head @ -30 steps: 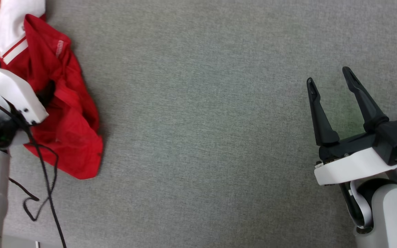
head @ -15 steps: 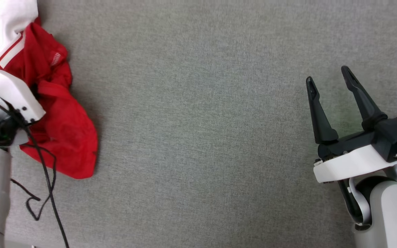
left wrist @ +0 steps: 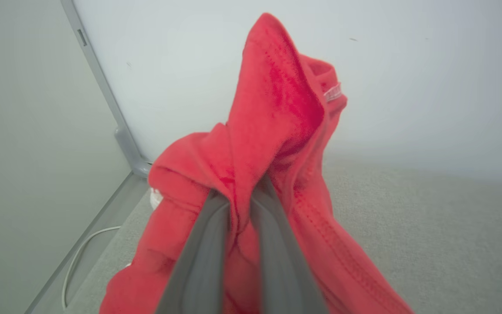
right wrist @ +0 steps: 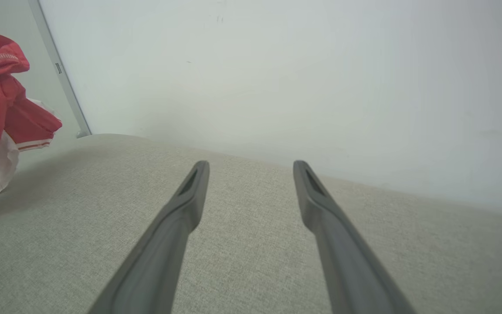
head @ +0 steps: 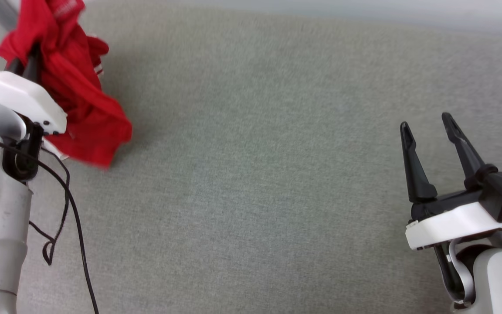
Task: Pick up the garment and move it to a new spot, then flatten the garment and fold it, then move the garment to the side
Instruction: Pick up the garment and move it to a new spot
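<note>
- Cable (head: 74,218) hangs loose beside the left arm, just below the garment (head: 85,109); the dangling hem could catch on it during a swing.
- Left gripper (left wrist: 239,198) is clamped on a thin red fold. The bunched garment hangs at the far left, low over the grey surface (head: 255,183); slippery cloth may slide out or drag.
- White mark (left wrist: 333,92) near the garment's top is too blurred to read.
- Right gripper (head: 425,123), well apart, has its fingers spread and holds nothing.
</note>
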`<state>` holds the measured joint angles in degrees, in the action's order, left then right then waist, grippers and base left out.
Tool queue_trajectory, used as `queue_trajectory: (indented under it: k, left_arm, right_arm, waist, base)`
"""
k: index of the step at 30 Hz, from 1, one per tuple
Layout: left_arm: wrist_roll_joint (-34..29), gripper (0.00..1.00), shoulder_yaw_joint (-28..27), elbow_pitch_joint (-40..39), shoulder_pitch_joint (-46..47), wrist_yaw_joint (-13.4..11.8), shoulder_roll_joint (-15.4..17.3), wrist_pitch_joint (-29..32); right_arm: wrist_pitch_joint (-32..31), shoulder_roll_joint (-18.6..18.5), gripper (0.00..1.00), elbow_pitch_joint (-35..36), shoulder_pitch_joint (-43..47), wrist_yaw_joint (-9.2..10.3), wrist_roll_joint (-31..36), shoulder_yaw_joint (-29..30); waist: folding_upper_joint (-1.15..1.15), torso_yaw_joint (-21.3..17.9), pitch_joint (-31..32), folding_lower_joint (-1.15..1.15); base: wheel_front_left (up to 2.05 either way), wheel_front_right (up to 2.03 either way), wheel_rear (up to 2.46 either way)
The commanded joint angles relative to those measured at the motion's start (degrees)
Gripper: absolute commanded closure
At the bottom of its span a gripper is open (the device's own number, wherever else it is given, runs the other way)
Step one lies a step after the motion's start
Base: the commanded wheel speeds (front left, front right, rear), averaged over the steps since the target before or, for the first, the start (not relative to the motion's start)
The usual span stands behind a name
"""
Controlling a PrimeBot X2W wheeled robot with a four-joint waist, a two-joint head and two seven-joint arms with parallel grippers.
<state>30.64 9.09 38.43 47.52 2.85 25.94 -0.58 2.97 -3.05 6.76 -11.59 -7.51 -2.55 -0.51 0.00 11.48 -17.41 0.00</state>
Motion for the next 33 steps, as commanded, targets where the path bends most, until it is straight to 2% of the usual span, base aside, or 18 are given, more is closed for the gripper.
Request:
queue_trajectory:
  k: [1,6,12,22,28,33]
  left_arm:
    - [-0.31,1.0,0.21,-0.66,0.21,-0.25,-0.02,-0.63]
    - [-2.77,1.0,1.68,-5.71,-1.32,-1.46,-0.47,-4.59]
    - [-2.79,1.0,3.24,-13.71,-4.71,-2.2,-2.08,-4.4]
    - [-1.46,1.0,10.5,-26.14,-14.0,-1.29,-7.15,1.33]
    - [-0.86,1.0,17.02,-28.5,-19.31,0.3,-10.43,5.48]
    - [-1.24,1.0,22.64,-26.49,-24.22,1.15,-12.25,8.28]
  right_arm:
    - [0.14,0.22,0.0,-0.29,0.57,0.05,-0.59,0.19]
    - [1.06,0.21,0.0,-1.06,2.93,0.04,-2.52,0.95]
    - [1.06,0.21,0.0,-1.2,5.82,0.04,-3.87,1.86]
    - [0.18,0.22,0.0,-0.37,9.35,0.05,-5.03,3.74]
    - [0.29,0.23,0.0,0.58,9.64,0.05,-5.95,4.14]
    - [1.03,0.22,0.0,0.5,8.7,0.05,-6.77,3.97]
  waist:
    - [0.0,-1.13,2.15,0.0]
    - [0.0,-4.36,6.05,0.0]
    - [0.0,-10.03,9.43,0.0]
    - [0.0,-19.38,11.19,0.0]
    - [0.0,-21.83,9.02,0.0]
    - [0.0,-22.44,6.41,0.0]
  base:
    - [0.0,0.0,0.0]
    - [0.0,0.0,0.0]
    - [0.0,0.0,0.0]
    - [0.0,0.0,0.0]
    - [0.0,0.0,0.0]
    - [0.0,0.0,0.0]
